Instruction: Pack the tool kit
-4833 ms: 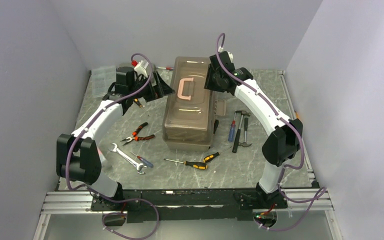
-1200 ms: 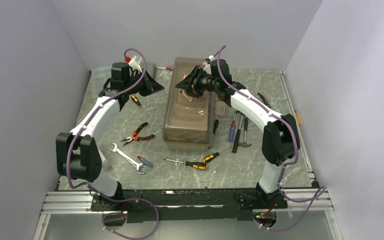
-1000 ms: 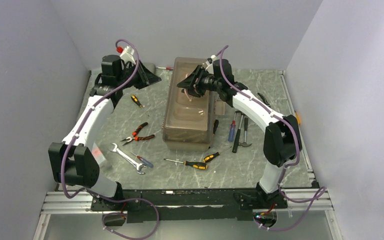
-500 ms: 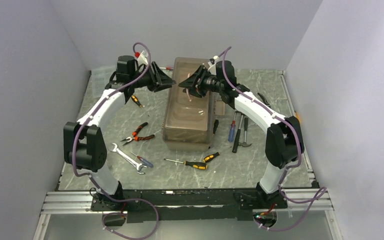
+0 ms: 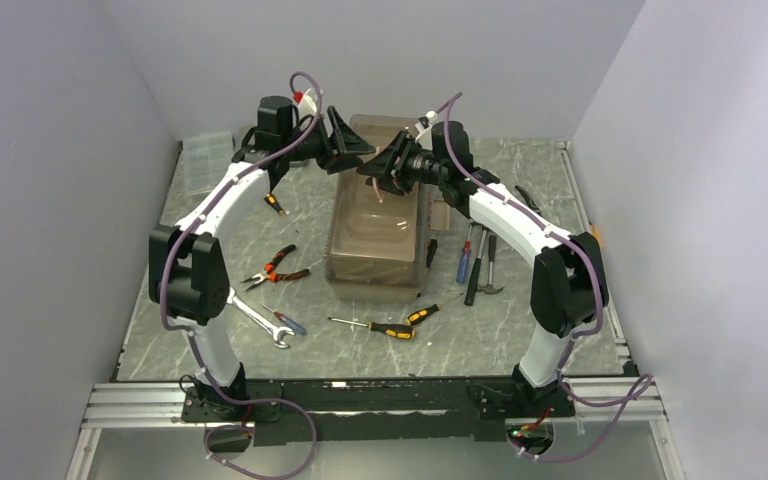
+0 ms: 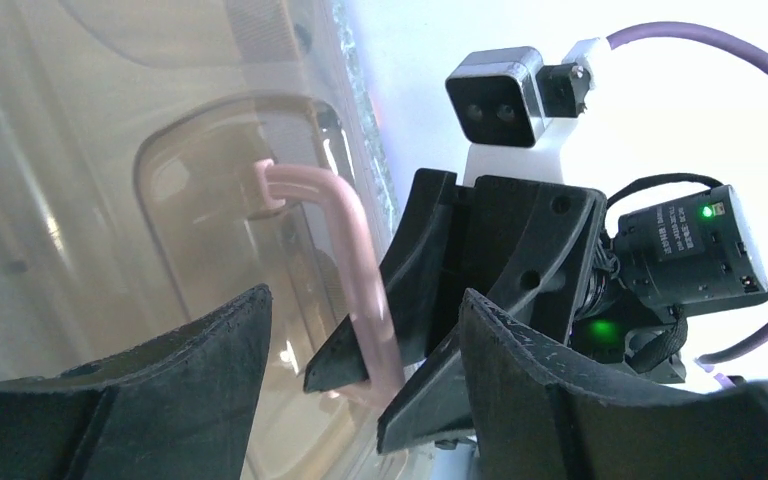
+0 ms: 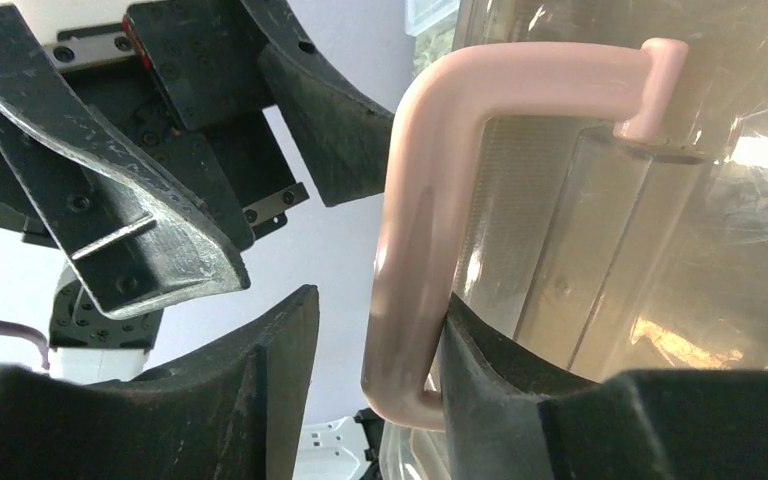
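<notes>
Over the middle of the table [image 5: 560, 300], the toolbox [image 5: 375, 235] sits with its lid [image 5: 360, 225] down, and your right hand [image 5: 375, 172] straddles the pink handle [image 7: 410, 230]. It is part-spread: one finger touches the handle's inner side, the other stands clear, so this is a hook and not a pinch. Your left hand [image 5: 352, 155] is spread wide and holds nothing, hanging just beside the right one above the lid's far end. That closeness is your main risk, since any sideways move by either arm could knock the two hands together or trap the handle between them. The handle could also slide off a single finger if you pull at an angle. You cannot tell from these views whether the latches are free. If they are not, a lift on the handle would likely raise or drag the whole box. Dragging it right would push it into the hammers [image 5: 480, 265] and screwdrivers [image 5: 465, 262] lying just beside its wall, and dragging it left would meet the pliers [image 5: 278, 268]. Room is tight behind, with the back wall [image 5: 380, 60] near the box's far end and the organiser [image 5: 205, 160] at the far left corner. Your open ground is toward the near edge and above the lid.
</notes>
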Robot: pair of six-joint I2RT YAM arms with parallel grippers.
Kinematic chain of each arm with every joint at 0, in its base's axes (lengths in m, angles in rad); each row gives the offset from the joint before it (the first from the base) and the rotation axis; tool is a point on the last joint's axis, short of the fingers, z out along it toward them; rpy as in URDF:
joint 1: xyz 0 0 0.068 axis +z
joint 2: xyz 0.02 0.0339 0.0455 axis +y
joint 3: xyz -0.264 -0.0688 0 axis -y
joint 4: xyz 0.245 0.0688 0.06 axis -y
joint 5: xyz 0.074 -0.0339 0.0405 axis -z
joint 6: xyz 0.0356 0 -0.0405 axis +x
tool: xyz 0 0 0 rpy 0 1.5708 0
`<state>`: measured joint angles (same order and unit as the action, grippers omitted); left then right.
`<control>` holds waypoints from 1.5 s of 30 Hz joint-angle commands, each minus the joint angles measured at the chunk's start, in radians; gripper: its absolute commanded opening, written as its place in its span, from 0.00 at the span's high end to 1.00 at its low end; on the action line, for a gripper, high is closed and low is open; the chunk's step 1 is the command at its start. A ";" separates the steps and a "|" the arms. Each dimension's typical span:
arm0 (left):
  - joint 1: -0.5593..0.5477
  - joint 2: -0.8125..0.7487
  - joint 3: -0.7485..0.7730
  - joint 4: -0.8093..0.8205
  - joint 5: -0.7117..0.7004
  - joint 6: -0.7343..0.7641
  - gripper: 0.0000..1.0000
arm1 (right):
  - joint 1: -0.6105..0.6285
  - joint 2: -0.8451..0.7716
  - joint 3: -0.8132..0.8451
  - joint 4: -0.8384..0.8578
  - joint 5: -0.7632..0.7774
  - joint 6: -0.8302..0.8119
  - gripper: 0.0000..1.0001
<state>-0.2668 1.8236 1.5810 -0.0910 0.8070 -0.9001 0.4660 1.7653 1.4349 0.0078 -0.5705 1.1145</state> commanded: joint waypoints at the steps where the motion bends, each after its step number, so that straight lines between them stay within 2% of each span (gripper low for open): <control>1: -0.031 0.048 0.106 -0.078 -0.002 0.025 0.28 | 0.006 -0.042 0.053 0.041 -0.057 -0.018 0.51; 4: -0.045 0.080 0.147 -0.152 -0.012 0.055 0.29 | 0.007 -0.034 0.060 0.042 -0.062 -0.025 0.48; 7: -0.048 0.100 0.172 -0.211 -0.036 0.080 0.30 | 0.008 -0.028 0.072 0.019 -0.063 -0.047 0.39; 12: -0.052 0.154 0.246 -0.325 -0.073 0.138 0.33 | 0.008 -0.028 0.077 0.000 -0.057 -0.070 0.33; 16: -0.054 0.170 0.267 -0.352 -0.097 0.162 0.39 | 0.010 -0.028 0.104 -0.083 -0.035 -0.111 0.29; 22: -0.054 0.174 0.285 -0.395 -0.136 0.200 0.44 | 0.008 -0.049 0.176 -0.273 0.044 -0.209 0.15; 32: -0.068 0.166 0.274 -0.392 -0.129 0.204 0.56 | -0.055 -0.183 0.114 -0.319 0.096 -0.247 0.15; 34: -0.073 0.158 0.264 -0.378 -0.124 0.197 0.61 | -0.088 -0.229 0.087 -0.327 0.107 -0.254 0.15; 37: -0.081 0.150 0.263 -0.373 -0.123 0.202 0.75 | -0.151 -0.294 0.047 -0.343 0.119 -0.270 0.16; 41: -0.083 0.151 0.267 -0.374 -0.117 0.205 0.89 | -0.211 -0.352 0.021 -0.393 0.138 -0.307 0.16; 42: -0.083 0.152 0.269 -0.374 -0.115 0.205 0.97 | -0.224 -0.362 0.015 -0.408 0.144 -0.318 0.16; 43: -0.082 0.151 0.269 -0.374 -0.112 0.205 1.00 | -0.238 -0.372 0.005 -0.417 0.150 -0.325 0.16; 45: -0.083 0.147 0.271 -0.370 -0.110 0.201 1.00 | -0.257 -0.391 -0.027 -0.422 0.168 -0.343 0.16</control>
<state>-0.3386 1.9793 1.8370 -0.4671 0.6849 -0.7471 0.2344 1.4132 1.4528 -0.3664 -0.4427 0.8268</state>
